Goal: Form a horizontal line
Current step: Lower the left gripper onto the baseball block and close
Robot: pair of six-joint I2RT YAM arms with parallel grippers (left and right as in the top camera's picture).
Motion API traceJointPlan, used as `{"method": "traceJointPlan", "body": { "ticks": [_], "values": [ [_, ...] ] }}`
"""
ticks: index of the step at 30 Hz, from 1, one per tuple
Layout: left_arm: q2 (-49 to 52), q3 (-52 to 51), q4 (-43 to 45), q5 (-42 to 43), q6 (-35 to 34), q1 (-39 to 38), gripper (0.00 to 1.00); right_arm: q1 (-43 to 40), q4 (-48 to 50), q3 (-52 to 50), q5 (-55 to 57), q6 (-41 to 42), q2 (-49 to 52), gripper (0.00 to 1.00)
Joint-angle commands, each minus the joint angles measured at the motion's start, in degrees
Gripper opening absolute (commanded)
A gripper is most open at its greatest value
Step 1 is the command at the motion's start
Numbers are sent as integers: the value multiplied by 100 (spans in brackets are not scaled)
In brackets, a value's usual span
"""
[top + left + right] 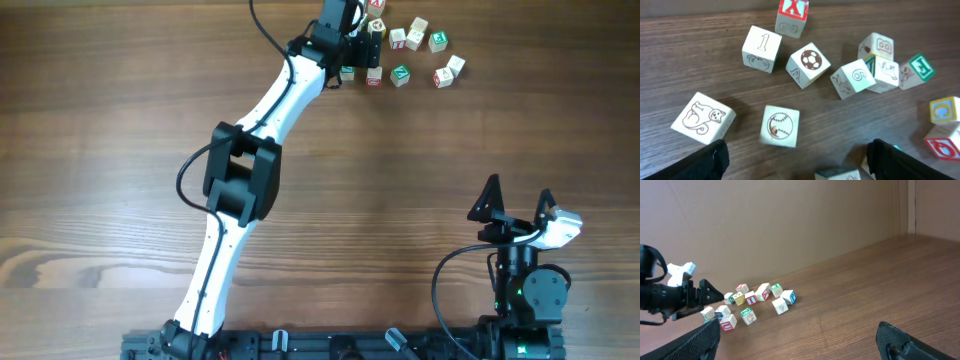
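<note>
Wood table (120, 120), far edge: left gripper (797, 153) is hovering, spread wide, over scattered letter cubes (400, 75), no horizontal line joining up yet, so it should be squaring onto the baseball cube (780, 126) and nudging it flush against a neighbour; right gripper (518, 205) idling, spread.

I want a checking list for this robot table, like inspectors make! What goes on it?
Surface: brown wooden table, no spills seen.
Job's things: picture blocks bunched loosely at the far edge; no tidy line seen.
Clutter: nothing seen.
Grippers: left gripper open, right at the blocks; right gripper open, far from them.
Cables: black cable loops beside the left arm.
Surroundings: plain brown wall.
</note>
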Motion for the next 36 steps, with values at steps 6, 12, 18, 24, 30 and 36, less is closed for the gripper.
{"method": "traceJointPlan", "body": {
  "ticks": [6,12,18,24,30,36],
  "values": [
    [402,164,385,-96,291,11,90,-48,26,-4,-94,-48,-4,99],
    [444,164,575,-284,437,13,89,-48,26,-4,-94,-48,-4,100],
    [560,164,745,-280,433,7,88,-48,26,-4,-94,-48,-4,100],
    [772,164,719,-280,431,-26,86,-48,26,-4,-94,-48,-4,100],
    [789,164,874,-284,431,-24,79,-48,26,-4,-94,-46,-4,100],
    [789,164,1021,-282,409,-28,72,-48,26,-4,-94,-48,-4,100]
  ]
}}
